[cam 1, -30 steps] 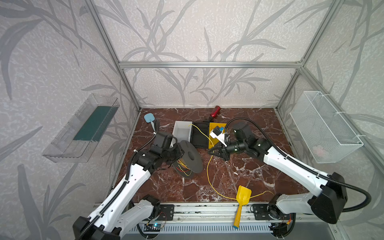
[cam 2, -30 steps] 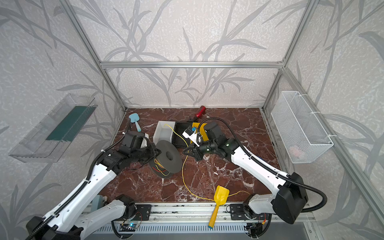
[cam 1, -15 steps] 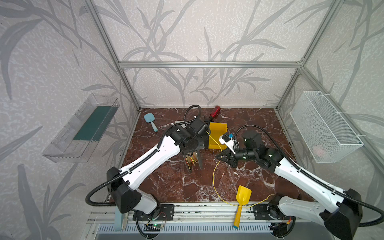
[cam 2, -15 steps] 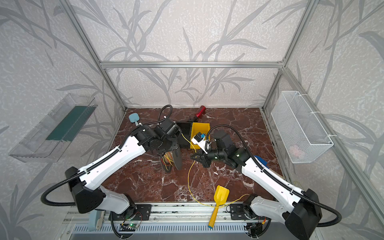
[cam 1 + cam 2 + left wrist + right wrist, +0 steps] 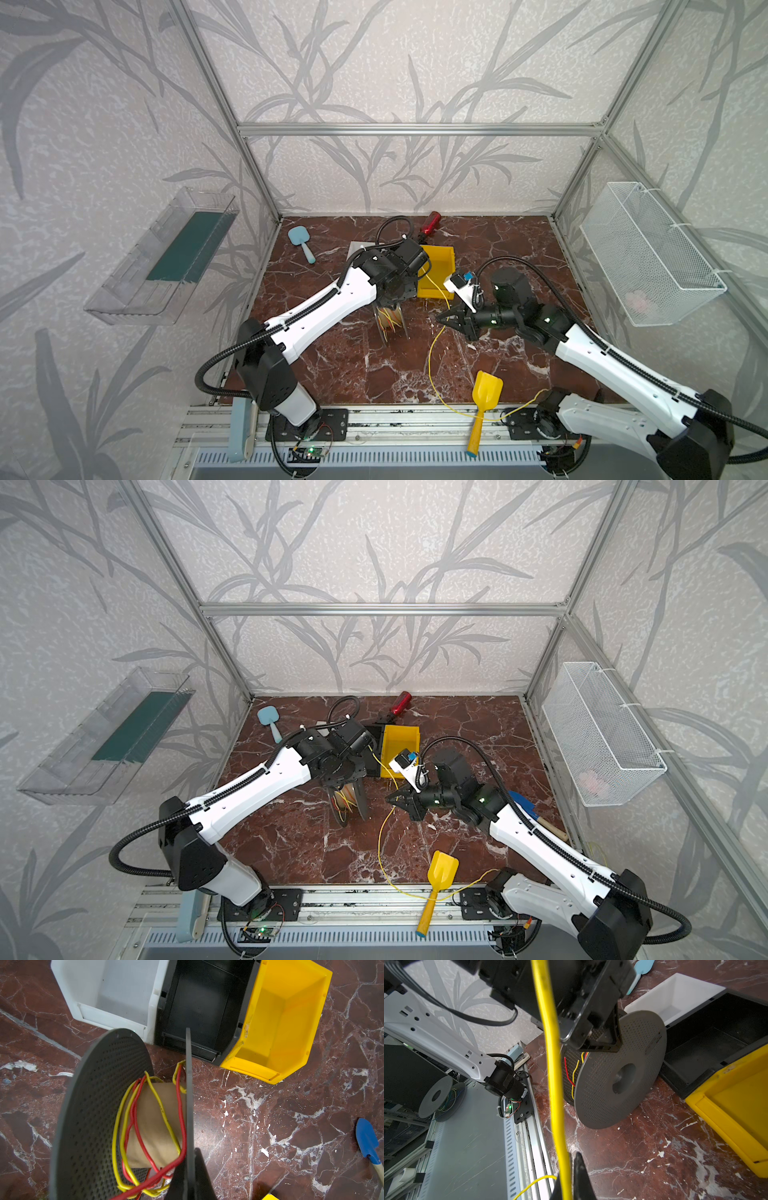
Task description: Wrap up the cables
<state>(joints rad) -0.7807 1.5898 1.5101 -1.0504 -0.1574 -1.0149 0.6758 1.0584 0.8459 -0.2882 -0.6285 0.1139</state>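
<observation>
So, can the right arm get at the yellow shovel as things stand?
Probably yes, but not freely. The yellow shovel lies near the front edge, with bare floor between it and the right gripper. That gripper is shut on the yellow cable, so it must let go first.

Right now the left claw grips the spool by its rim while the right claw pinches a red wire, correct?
No: the right claw pinches the yellow wire, as the right wrist view shows. The left claw does grip the spool by its rim.
</observation>
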